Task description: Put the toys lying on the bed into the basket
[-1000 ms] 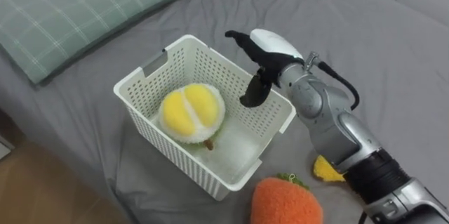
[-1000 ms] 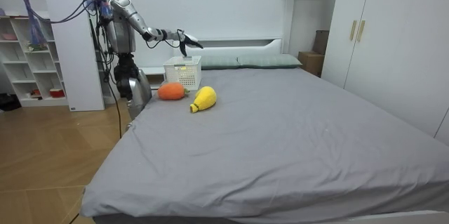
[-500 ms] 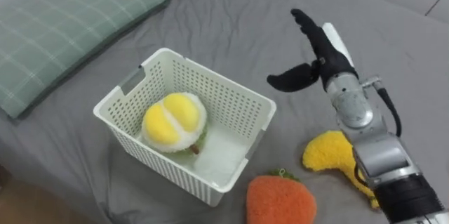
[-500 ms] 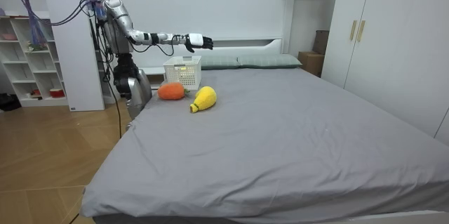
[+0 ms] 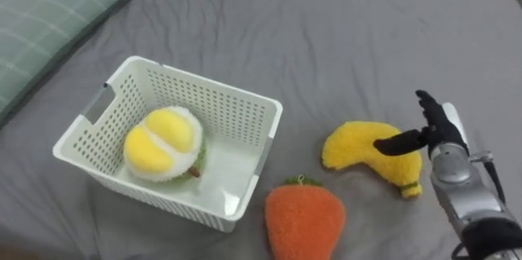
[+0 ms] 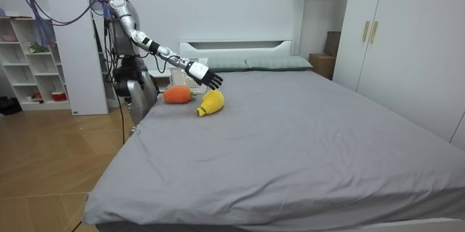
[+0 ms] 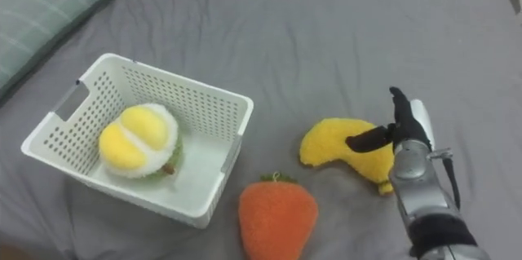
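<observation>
Robot: stands at the side of the bed (image 5: 310,24) near its head end, at the room view's left, with its right arm stretched out and down over the mattress.

Right hand (image 5: 440,134): one hand in the eye views, entering from the lower right. Its fingers (image 5: 427,105) are straight and spread and the thumb points out sideways, so it is wide open with nothing in its grasp. It is just above the right end of the yellow toy. Whether the thumb touches the plush cannot be told.

Toys, counted: three plush toys in all, one in the basket and two on the sheet.

Round toy (image 5: 161,143): one, yellow and white, lying inside the basket against its left half.

Orange toy (image 5: 303,221): one, with a small green tuft on top, lying on the sheet just beside the basket's near right corner.

Yellow toy (image 5: 359,147): one, curved like a banana, lying on the sheet to the right of the basket and apart from it, near the orange toy.

Basket (image 5: 214,107): one, white with perforated walls, standing upright on the grey sheet with its top open.

Pillows (image 5: 41,11): two green checked pillows at the upper left, beyond the basket.

Room: one white shelf unit (image 6: 29,57) behind the robot and one pale wardrobe (image 6: 392,36) at the room view's right.
</observation>
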Tool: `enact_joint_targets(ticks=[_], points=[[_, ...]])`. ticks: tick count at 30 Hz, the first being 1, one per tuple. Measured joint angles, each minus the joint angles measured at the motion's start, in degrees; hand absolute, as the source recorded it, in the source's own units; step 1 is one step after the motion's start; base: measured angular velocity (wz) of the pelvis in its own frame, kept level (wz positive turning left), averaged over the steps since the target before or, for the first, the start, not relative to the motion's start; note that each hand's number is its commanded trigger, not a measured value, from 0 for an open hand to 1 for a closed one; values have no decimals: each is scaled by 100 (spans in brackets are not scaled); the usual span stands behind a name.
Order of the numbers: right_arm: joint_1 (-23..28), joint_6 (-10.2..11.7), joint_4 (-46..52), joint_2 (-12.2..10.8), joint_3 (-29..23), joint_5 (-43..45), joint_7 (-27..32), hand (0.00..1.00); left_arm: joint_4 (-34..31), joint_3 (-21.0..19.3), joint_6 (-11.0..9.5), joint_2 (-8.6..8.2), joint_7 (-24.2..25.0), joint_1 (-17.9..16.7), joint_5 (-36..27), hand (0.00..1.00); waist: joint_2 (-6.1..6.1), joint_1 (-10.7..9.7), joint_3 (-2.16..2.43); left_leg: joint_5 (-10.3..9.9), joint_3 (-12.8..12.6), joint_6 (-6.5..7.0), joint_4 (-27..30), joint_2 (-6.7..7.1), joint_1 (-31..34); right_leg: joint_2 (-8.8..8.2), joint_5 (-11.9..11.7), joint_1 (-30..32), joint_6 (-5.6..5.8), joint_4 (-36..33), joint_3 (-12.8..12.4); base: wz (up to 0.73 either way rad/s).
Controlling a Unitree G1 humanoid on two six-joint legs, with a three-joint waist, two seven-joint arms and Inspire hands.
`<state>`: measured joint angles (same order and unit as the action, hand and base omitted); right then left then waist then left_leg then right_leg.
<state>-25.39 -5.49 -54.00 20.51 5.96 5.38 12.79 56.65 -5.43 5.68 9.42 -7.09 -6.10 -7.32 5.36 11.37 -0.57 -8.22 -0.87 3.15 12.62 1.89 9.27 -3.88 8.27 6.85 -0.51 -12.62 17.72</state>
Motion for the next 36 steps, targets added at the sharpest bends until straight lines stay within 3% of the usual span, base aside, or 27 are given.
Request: enact_joint_targets(ticks=[3, 8, 9, 11, 18, 22, 23, 24, 25, 30, 36], points=[[-156, 109, -253, 24, 0, 216, 41, 0, 78, 231, -110, 10, 24, 185, -166, 0, -46, -15, -52, 0, -38, 0, 1, -14, 145, -2, -13, 164, -7, 0, -6, -11], [-343, 423, -823, 66, 19, 403, 256, 0, 203, 374, -219, 21, 66, 386, -382, 0, -102, 2, -94, 1, -50, -3, 16, -25, 421, -3, -23, 439, -15, 7, -40, -2], [-399, 431, -1045, 66, 20, 427, 273, 0, 323, 414, -233, 21, 112, 455, -455, 0, -132, 9, -139, 1, -49, -3, 12, -25, 446, -4, -22, 465, -14, 8, -39, 0], [-406, 430, -1199, 66, 28, 458, 271, 0, 445, 470, -250, 26, 156, 495, -479, 0, -167, 20, -163, 1, -52, -3, 13, -24, 546, -8, -22, 568, -14, 7, -41, 0], [-406, 446, -1353, 76, 147, 701, 299, 0, 656, 572, -331, 70, 157, 561, -674, 0, -176, 7, -170, 3, -101, -3, 11, -29, 755, -8, -22, 806, -14, 2, -45, -3], [-406, 491, -1355, 76, 170, 878, 458, 21, 712, 622, -419, 71, 166, 621, -675, 0, -175, 11, -171, 3, -137, -3, 7, -29, 755, -10, -22, 806, -14, 3, -48, 0], [-406, 493, -1354, 76, 170, 891, 480, 56, 726, 632, -436, 71, 176, 621, -677, 0, -175, 11, -171, 3, -140, -3, 7, -28, 755, -11, -22, 807, -14, 3, -47, 0], [-406, 493, -1354, 76, 170, 924, 524, 72, 743, 638, -442, 71, 195, 624, -690, 0, -175, 9, -171, 3, -142, -3, 7, -28, 759, -13, -22, 809, -14, 3, -45, 0], [-406, 493, -1353, 76, 170, 984, 549, 100, 755, 638, -442, 71, 232, 631, -706, 0, -176, 7, -171, 3, -143, -3, 10, -29, 773, -13, -22, 818, -14, 3, -40, 0], [-407, 491, -1349, 88, 170, 1088, 718, 100, 745, 694, -440, 76, 281, 632, -855, 0, -193, 4, -165, 3, -138, -3, 56, -32, 862, -14, -26, 872, -19, -4, -21, 2], [-409, 492, -1350, 131, 185, 1088, 843, 100, 737, 946, -440, 77, 279, 678, -888, 0, -328, 6, -166, 2, -130, -3, 99, -36, 921, -13, -43, 887, -23, -5, 8, 2]])
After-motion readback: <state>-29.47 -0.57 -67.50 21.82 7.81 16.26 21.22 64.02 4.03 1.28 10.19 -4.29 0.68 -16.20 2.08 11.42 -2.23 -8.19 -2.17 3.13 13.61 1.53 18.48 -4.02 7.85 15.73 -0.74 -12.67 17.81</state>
